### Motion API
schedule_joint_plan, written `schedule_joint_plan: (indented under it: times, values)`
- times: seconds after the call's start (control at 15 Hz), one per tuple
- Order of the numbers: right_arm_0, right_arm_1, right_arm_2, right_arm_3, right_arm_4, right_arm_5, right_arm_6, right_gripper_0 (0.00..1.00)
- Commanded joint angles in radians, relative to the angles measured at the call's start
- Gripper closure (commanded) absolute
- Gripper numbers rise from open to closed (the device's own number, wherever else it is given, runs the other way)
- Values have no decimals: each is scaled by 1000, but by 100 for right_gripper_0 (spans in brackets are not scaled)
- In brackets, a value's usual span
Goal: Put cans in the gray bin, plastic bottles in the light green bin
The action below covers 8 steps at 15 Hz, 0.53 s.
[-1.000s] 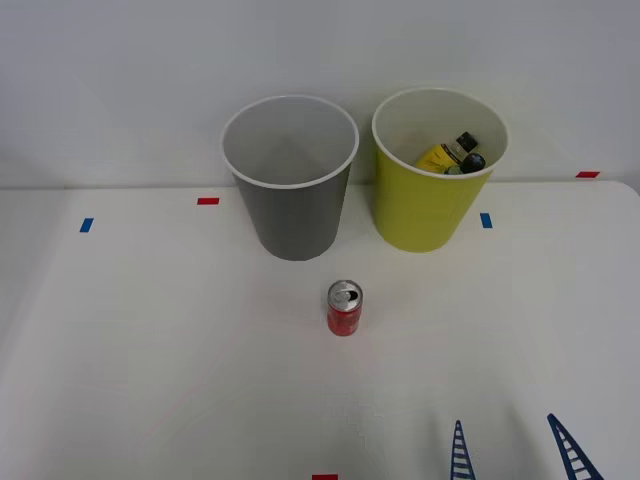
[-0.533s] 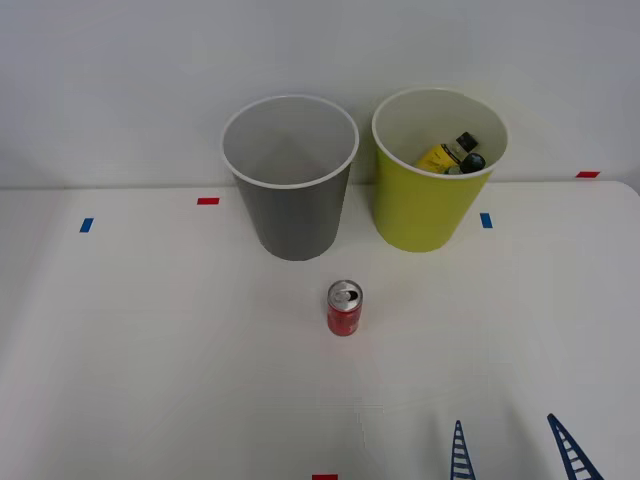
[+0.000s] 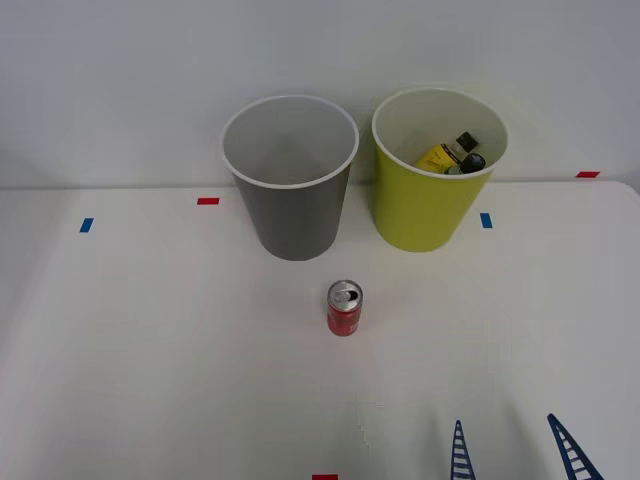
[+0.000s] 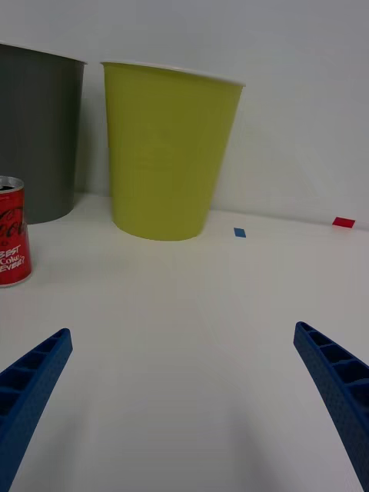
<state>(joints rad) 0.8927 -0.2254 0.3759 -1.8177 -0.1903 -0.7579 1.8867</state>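
Observation:
A short red can (image 3: 344, 308) with a silver top stands upright on the white table, in front of the gray bin (image 3: 290, 180). To the gray bin's right stands the light green bin (image 3: 436, 170), and inside it lie plastic bottles (image 3: 452, 155) with black caps, one with a yellow label. My right gripper (image 3: 512, 448) is open near the table's front edge, to the right of the can and well apart from it. In the right wrist view the red can (image 4: 13, 231), the gray bin (image 4: 37, 131) and the light green bin (image 4: 167, 150) lie ahead of the spread fingers (image 4: 338, 384).
Small red (image 3: 208, 201) and blue (image 3: 86, 225) tape marks dot the table. A white wall rises just behind both bins. Open table surface lies between my gripper and the can.

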Motion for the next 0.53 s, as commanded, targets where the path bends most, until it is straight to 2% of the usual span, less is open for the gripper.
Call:
schedule_joint_plan:
  times: [0.07,0.53]
  values:
    - [0,0,0,0,0,0,0,0]
    - [0,0,0,0,0,0,0,0]
